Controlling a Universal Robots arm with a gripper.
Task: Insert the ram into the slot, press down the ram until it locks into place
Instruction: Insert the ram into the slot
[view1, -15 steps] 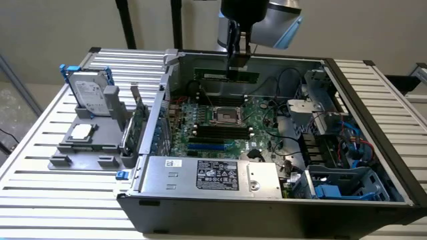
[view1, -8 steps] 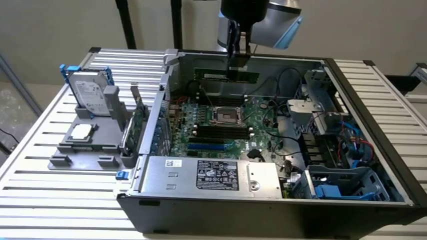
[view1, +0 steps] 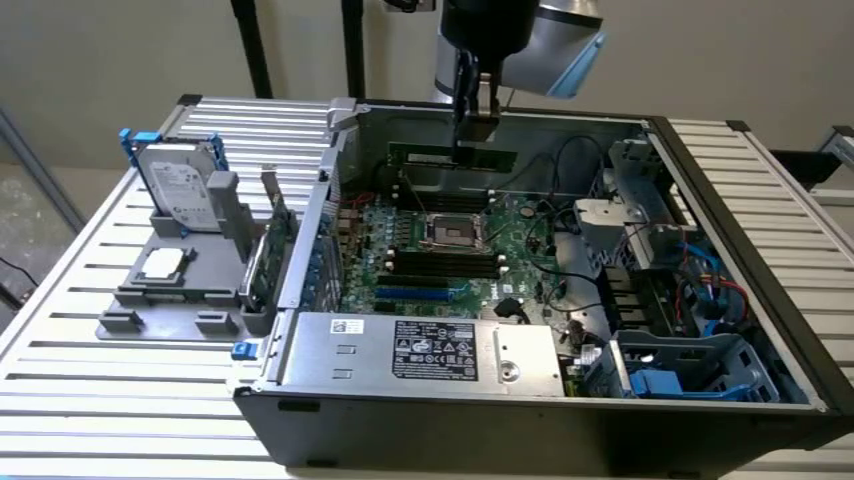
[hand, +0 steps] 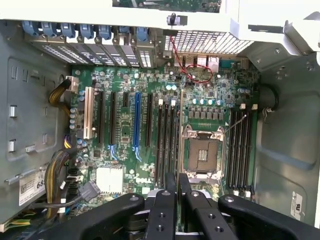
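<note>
The end effector, fingers closed to a narrow gap, pinches the ram. In the exterior view it hangs level at twelve o'clock from the processor socket; the slot lies at six o'clock.

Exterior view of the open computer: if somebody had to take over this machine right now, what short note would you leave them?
Tool: shut on the ram, holding it level above the motherboard inside the open case.
Slots: the black memory slots beside the processor socket all look empty.
Done: ram picked up, held over the board.
Left: inserting it into a slot and pressing until it locks.
</note>
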